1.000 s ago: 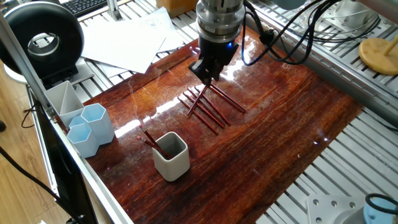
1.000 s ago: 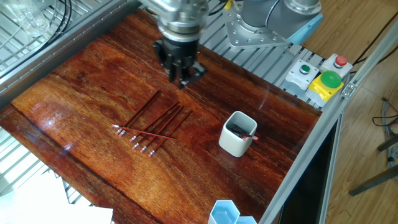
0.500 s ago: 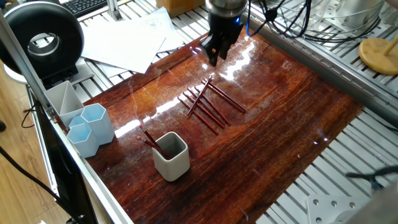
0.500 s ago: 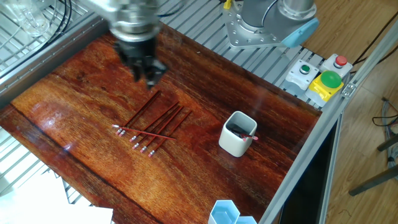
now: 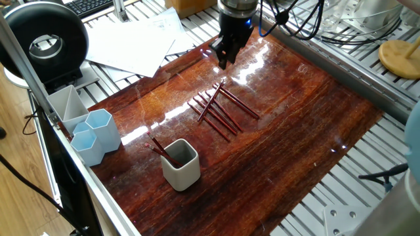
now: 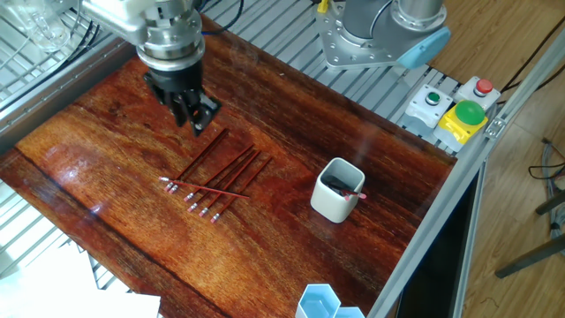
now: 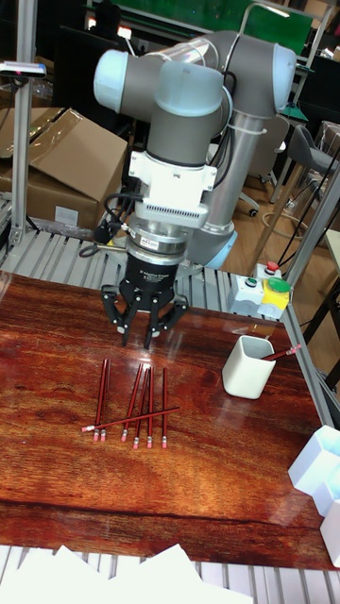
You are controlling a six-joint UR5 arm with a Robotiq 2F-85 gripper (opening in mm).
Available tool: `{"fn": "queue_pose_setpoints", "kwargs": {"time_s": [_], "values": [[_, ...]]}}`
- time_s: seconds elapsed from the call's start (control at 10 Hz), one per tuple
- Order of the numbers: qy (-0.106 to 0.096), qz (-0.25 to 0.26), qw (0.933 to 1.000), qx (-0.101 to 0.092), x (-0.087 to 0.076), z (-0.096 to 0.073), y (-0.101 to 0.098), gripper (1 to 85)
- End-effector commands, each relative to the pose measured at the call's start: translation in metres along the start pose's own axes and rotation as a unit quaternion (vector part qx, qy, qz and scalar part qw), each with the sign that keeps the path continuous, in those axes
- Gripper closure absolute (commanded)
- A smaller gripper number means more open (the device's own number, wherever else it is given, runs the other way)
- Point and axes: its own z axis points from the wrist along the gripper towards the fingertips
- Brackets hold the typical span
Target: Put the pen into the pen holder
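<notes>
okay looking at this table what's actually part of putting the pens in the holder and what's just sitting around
Part of the job:
pens on the table
pen holder, pens already inside
hand, above the table, holding nothing

Just lying about:
pale blue hexagonal cups
grey tray
papers
button box

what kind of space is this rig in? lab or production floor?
Looks like a robotics lab or workshop, not a production line: emergency-stop button box on the aluminium frame, cardboard boxes and office chairs behind the arm, keyboard and loose papers nearby.
</notes>
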Motion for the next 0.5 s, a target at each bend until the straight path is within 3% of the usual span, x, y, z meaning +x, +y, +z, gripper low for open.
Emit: {"fn": "queue_pose_setpoints", "kwargs": {"time_s": [0.0, 0.2, 0.3, 0.4], "values": [[-0.014, 0.069, 0.9974, 0.008, -0.008, 0.000, -0.004, 56.7], [-0.026, 0.108, 0.9938, 0.004, -0.014, 0.000, -0.003, 48.0], [-0.033, 0.121, 0.9920, -0.016, -0.022, 0.000, 0.006, 43.0], [-0.032, 0.136, 0.9900, -0.017, -0.046, 0.006, -0.004, 41.0]]}}
